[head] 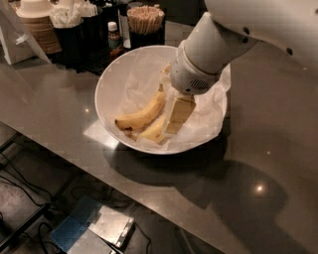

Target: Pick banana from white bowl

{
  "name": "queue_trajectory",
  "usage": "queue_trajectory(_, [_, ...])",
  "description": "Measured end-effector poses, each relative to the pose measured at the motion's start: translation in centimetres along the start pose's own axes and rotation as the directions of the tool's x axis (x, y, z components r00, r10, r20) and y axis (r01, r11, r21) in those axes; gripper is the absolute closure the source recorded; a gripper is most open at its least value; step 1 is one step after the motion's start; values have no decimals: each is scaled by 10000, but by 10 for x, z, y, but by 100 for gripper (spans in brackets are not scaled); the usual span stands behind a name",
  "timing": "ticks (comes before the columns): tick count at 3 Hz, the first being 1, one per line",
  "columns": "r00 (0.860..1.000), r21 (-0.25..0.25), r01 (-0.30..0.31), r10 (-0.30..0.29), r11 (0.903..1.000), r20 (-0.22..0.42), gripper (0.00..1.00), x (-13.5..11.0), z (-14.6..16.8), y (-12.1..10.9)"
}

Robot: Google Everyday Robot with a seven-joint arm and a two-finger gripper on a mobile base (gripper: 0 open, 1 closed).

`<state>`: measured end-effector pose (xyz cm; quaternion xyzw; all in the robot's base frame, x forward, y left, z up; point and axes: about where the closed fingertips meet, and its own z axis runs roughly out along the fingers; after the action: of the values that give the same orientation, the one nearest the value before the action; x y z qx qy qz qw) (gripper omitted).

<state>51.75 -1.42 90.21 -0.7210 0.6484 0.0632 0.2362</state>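
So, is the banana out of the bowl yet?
No, the banana lies in the bowl beside a second banana, the gripper right over it.

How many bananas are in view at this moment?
2. A curved banana lies in the white bowl; a straighter banana lies beside it, partly under the claw. Others may be hidden beneath it.

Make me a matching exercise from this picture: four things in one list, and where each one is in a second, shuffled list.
Things:
1. tool
2. bowl
3. sticks
4. bottle

Places:
A. in a dark holder behind the bowl
B. on the grey counter
C. just left of the sticks
D. down in the bowl, at the nearer banana

Pairs: 1-D, 2-B, 3-A, 4-C
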Motion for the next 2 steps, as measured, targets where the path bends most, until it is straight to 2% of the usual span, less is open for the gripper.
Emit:
queue_trajectory(1, [9988,-404,442,-451,9982,-213,13,-7,11,-1])
queue_trajectory(2, [9943,-1093,838,-904,9905,-570,13,-9,34,-6])
